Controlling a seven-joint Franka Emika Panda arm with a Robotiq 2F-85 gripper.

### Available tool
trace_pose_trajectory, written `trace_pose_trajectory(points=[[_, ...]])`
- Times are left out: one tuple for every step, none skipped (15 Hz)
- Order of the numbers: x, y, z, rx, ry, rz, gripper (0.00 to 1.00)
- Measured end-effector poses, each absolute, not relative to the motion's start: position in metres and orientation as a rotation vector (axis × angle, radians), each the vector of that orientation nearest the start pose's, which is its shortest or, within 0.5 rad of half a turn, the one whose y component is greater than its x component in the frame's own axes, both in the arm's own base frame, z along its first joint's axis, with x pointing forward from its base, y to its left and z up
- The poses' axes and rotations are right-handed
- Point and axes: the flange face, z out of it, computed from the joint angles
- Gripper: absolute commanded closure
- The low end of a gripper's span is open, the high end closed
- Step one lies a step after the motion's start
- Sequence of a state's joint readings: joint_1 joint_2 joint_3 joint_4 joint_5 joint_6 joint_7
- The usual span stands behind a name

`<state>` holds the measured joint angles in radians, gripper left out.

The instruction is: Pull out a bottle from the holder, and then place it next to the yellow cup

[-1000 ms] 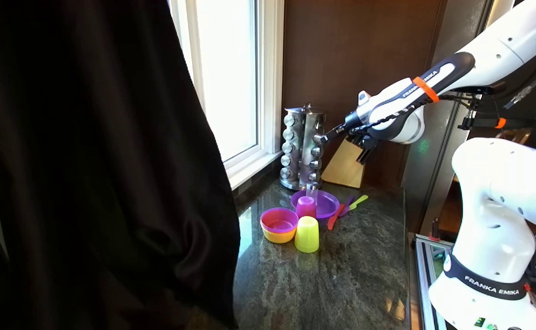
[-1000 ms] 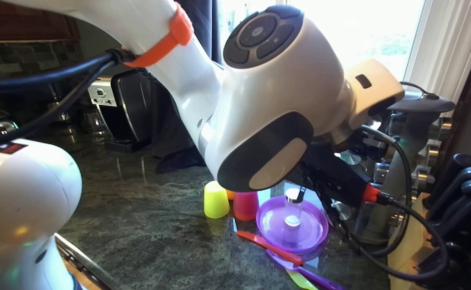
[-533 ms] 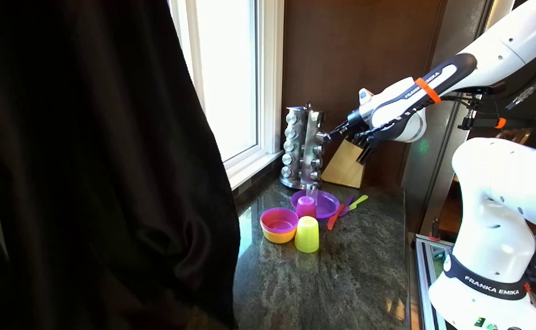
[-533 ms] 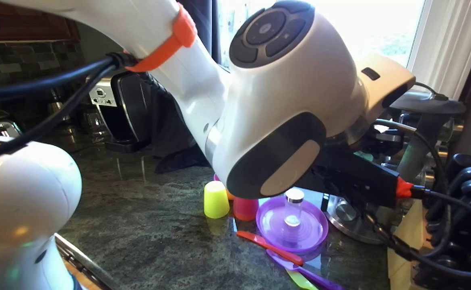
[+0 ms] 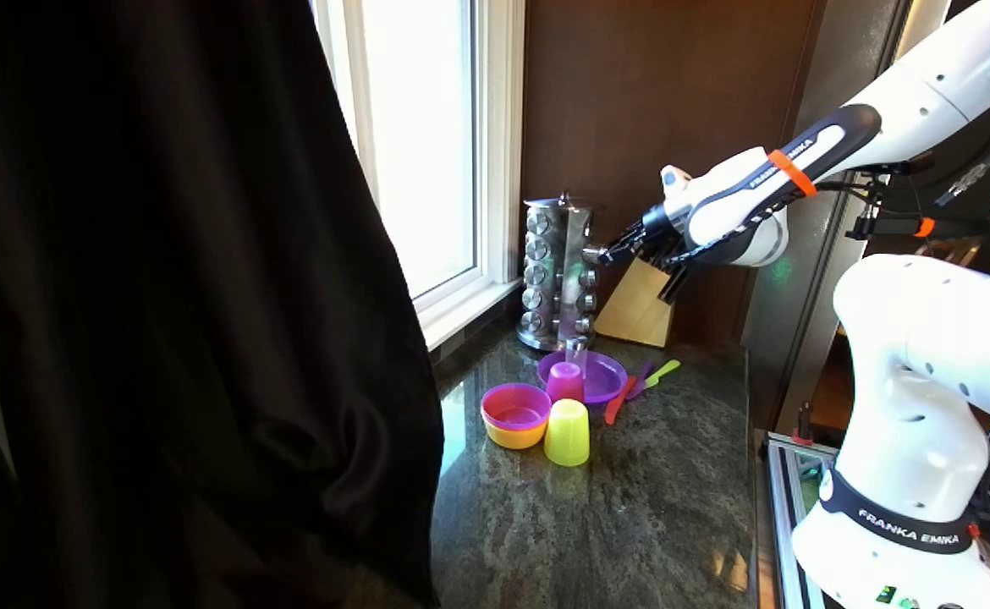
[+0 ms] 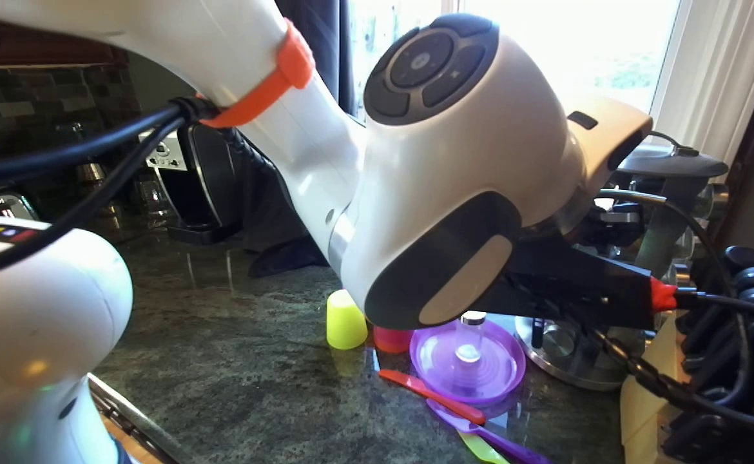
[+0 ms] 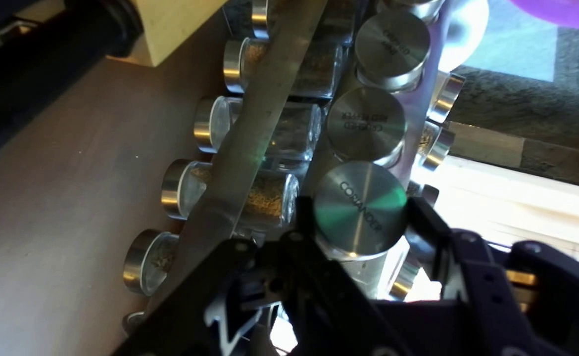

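Observation:
The holder, a silvery rack (image 5: 575,241) with tiers of glass jars, stands at the back of the counter. It also shows in the wrist view (image 7: 250,148) and, partly behind my hand, in an exterior view (image 6: 664,166). My gripper (image 5: 607,256) is at its upper right side. In the wrist view the gripper (image 7: 360,213) has a finger against each side of the metal lid of a jar marked CORIANDER (image 7: 356,198). The jar's glass body is hidden behind the lid. The yellow cup (image 5: 567,436) stands upside down nearer the front; it also shows in an exterior view (image 6: 345,320).
A purple plate (image 5: 609,387) bears a loose jar (image 6: 469,341). A pink cup (image 5: 564,385) and stacked bowls (image 5: 515,414) stand beside the yellow cup. Plastic cutlery (image 5: 620,401) lies right of the plate. A wooden knife block (image 5: 635,304) stands close to the rack.
My hand has swung to the right in an exterior view, and its fingertips have moved slightly away from the rack. The rack has shifted or turned a little. The cups and plate have not moved.

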<state>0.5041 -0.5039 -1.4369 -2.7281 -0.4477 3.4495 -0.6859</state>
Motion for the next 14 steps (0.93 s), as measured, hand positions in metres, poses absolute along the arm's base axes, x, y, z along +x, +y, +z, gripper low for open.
trace_pose_trajectory(points=[[0.302, -0.322, 0.360, -3.103, -0.075, -1.540, 0.51], [0.302, -0.322, 0.360, -3.104, -0.077, -1.540, 0.51], [0.302, -0.322, 0.360, -3.104, -0.077, -1.540, 0.76], [0.302, -0.323, 0.360, -3.104, -0.077, -1.540, 0.76], [0.303, -0.321, 0.359, -3.103, -0.082, -1.538, 0.76], [0.303, -0.318, 0.358, -3.100, -0.089, -1.533, 0.76], [0.304, -0.314, 0.356, -3.096, -0.092, -1.525, 0.76], [0.305, -0.311, 0.355, -3.089, -0.091, -1.521, 0.76], [0.306, -0.310, 0.356, -3.080, -0.067, -1.523, 0.76], [0.307, -0.309, 0.356, -3.068, -0.037, -1.524, 0.76], [0.308, -0.307, 0.357, -3.054, -0.007, -1.525, 0.76], [0.309, -0.306, 0.357, -3.042, 0.022, -1.524, 0.76], [0.310, -0.305, 0.357, -3.032, 0.043, -1.523, 0.76], [0.311, -0.304, 0.357, -3.025, 0.058, -1.522, 0.76]])
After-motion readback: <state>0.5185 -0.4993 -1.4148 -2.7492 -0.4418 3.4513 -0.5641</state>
